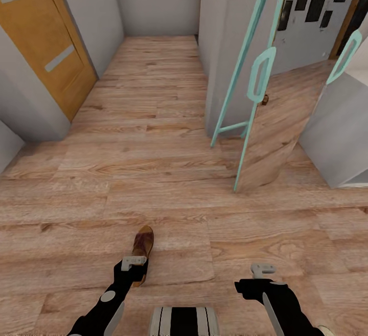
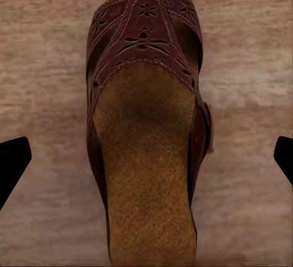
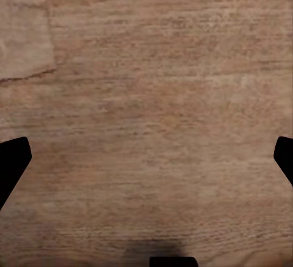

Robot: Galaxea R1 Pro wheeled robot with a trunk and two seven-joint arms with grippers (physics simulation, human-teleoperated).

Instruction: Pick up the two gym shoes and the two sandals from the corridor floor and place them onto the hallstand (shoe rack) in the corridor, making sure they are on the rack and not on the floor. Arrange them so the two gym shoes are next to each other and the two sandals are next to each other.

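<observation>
One dark brown sandal [image 1: 142, 244] with a tan footbed lies flat on the corridor floor [image 1: 168, 172], its toe pointing away from me. My left gripper [image 1: 135, 268] hangs open right above its heel end. In the left wrist view the sandal [image 2: 146, 114] lies lengthwise between the two black fingertips [image 2: 12, 163], which stand wide apart and touch nothing. My right gripper [image 1: 262, 270] is open over bare planks [image 3: 152, 96], to the right of the sandal. The gym shoes and the hallstand are out of view.
An orange door [image 1: 48, 39] stands at the far left between grey walls. A grey wall corner [image 1: 225, 44] and a free-standing teal frame [image 1: 266, 121] rise ahead on the right. The corridor runs on straight ahead.
</observation>
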